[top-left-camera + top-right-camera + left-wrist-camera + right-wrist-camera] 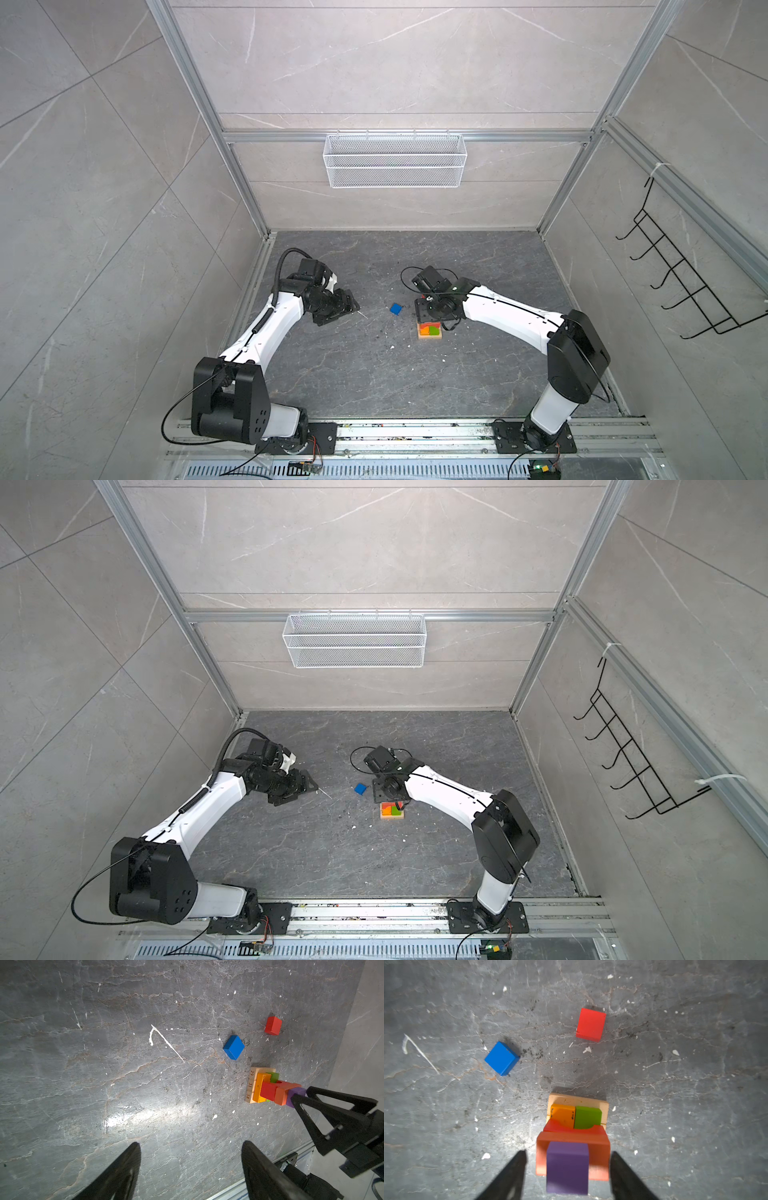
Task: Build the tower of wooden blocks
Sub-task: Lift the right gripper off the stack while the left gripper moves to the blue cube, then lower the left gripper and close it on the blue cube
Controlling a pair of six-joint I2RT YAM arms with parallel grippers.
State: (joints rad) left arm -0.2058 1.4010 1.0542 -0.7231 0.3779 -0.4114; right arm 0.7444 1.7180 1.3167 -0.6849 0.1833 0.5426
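A: Where's the tower (430,331)?

B: Near the middle of the dark stone floor (374,374), a bit right of centre and well clear of the walls (602,270) in both top views. The right wrist view shows a tan base (579,1098). Its edge sticks out past an orange block (562,1114) and a green block (587,1116) lying side by side. Above them are reddish blocks (600,1140), with a purple cube (566,1167) on top.

A: And the right claw (568,1154)?

B: At the top of the tower, spread wide. One finger stands on each side of the purple cube, with a gap showing on both sides. It holds nothing.

A: The left claw (191,1144)?

B: Also wide, with nothing between its fingers. It hangs over bare floor well to the left of the tower.

A: Anything loose?

B: A blue cube (502,1058), turned cornerwise, lies between the left claw and the tower, nearer the tower but not touching it. A red cube (590,1024) lies on the far side of the tower, apart from both.

A: Room to move?

B: There is plenty of bare floor in front of the tower, up to the metal rail (415,431) at the near edge, and to its left.
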